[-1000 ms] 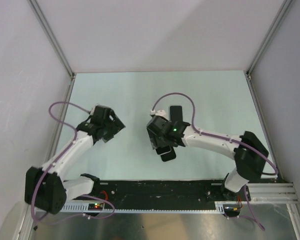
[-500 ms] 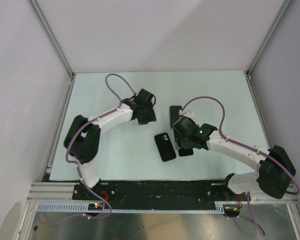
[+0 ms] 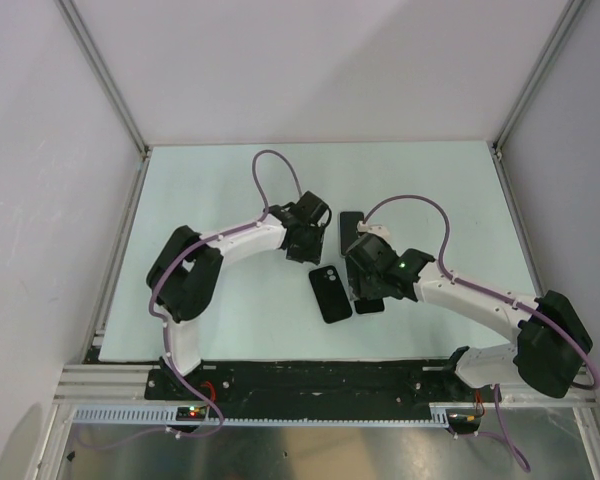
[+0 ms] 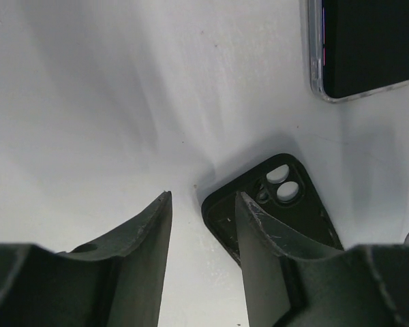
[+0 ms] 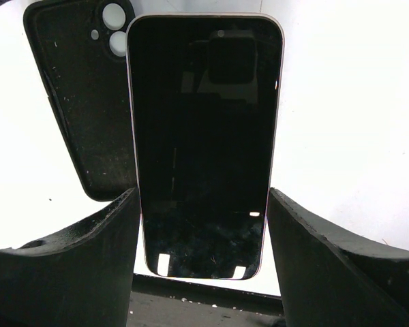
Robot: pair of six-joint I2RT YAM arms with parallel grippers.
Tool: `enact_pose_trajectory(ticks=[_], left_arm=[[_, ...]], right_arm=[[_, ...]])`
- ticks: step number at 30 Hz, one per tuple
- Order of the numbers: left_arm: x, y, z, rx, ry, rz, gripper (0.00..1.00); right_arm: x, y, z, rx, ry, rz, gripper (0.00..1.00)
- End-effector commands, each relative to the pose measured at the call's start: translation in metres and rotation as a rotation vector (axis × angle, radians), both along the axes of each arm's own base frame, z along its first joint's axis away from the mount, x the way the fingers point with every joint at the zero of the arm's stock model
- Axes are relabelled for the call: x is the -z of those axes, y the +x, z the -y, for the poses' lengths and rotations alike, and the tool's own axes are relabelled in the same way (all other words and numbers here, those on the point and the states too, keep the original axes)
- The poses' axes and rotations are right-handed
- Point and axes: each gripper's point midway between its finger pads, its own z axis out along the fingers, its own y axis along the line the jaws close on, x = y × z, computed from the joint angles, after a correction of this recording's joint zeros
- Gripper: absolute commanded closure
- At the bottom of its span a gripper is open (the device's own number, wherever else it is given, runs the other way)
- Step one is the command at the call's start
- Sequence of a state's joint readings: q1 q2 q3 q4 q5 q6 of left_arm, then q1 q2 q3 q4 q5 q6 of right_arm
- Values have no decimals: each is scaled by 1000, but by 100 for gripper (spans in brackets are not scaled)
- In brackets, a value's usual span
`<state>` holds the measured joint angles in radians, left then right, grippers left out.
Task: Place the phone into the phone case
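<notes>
The black phone case [image 3: 331, 293] lies open side up on the pale table, camera holes at its far end. Just to its right the phone is held above the table, screen up. My right gripper [image 3: 363, 280] is shut on the phone [image 5: 204, 136], with one finger against each long edge near its lower end [image 5: 203, 194]; the case [image 5: 75, 102] lies to the left. My left gripper [image 3: 316, 258] is at the case's far corner. Its jaws [image 4: 202, 197] stand partly open: the right finger is over the case [image 4: 293, 204], the left over bare table. Another phone's corner [image 4: 368, 48] shows beyond.
White walls with metal rails [image 3: 115, 262] enclose the table on three sides. A black strip [image 3: 320, 378] runs along the near edge by the arm bases. Purple cables [image 3: 275, 165] loop above both arms.
My left arm has swung from the left side across to the case, and its jaws have narrowed. My right gripper carried the phone from over the case to the right, then stayed still.
</notes>
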<state>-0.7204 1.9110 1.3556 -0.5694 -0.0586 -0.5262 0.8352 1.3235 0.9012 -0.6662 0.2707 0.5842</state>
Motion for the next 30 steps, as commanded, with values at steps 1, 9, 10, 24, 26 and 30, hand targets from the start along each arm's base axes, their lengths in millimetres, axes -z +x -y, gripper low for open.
enact_pose_trajectory(ticks=[1, 9, 10, 24, 26, 30], left_arm=[[-6, -5, -2, 139, 47, 40, 53], [6, -15, 3, 245, 81, 13, 52], [7, -16, 5, 261, 80, 9, 52], [21, -26, 0, 221, 101, -32, 77], [18, -29, -8, 195, 111, -22, 88], [12, -38, -30, 147, 154, -2, 98]], right_arm=[[-9, 10, -8, -4, 45, 44, 65], [-10, 11, -9, -15, 56, 42, 64], [-10, 11, -9, -16, 55, 42, 64], [-12, 13, -14, -35, 79, 45, 64], [-14, 13, -18, -53, 89, 49, 63], [-16, 12, -30, -119, 113, 62, 63]])
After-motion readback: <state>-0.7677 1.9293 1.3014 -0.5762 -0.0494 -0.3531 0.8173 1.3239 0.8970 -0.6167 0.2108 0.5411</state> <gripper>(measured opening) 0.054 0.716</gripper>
